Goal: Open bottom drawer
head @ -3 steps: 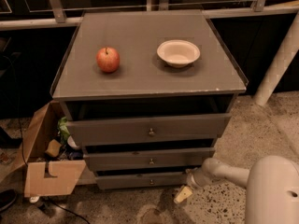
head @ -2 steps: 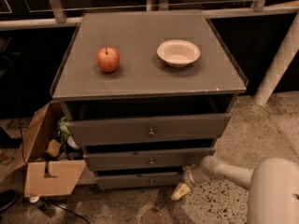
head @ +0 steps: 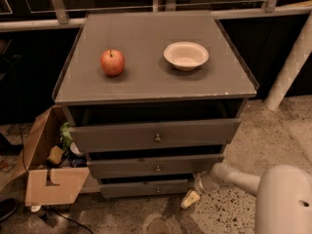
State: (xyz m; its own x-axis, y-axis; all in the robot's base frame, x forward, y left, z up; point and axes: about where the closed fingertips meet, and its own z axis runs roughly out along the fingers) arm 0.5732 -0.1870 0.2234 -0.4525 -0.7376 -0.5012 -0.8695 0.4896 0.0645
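Observation:
The bottom drawer (head: 141, 189) is the narrowest of three dark grey drawers in the cabinet, with a small brass knob (head: 157, 189) at its centre. Its front sits close to the floor, below the mid-sized drawer (head: 151, 167) and the widest top drawer (head: 151, 136). My gripper (head: 189, 199) hangs on the white arm (head: 229, 177) coming from the lower right. It is low, just right of the bottom drawer's right end and a little in front of it, apart from the knob.
A red apple (head: 112, 62) and a white bowl (head: 185, 55) sit on the cabinet top (head: 146, 82). An open cardboard box (head: 46, 174) with clutter stands on the floor at the left. A white post (head: 290, 62) leans at the right. Speckled floor (head: 273, 135) lies to the right.
My gripper has moved a little left, closer to the bottom drawer's right end. The drawers, apple and bowl have not moved.

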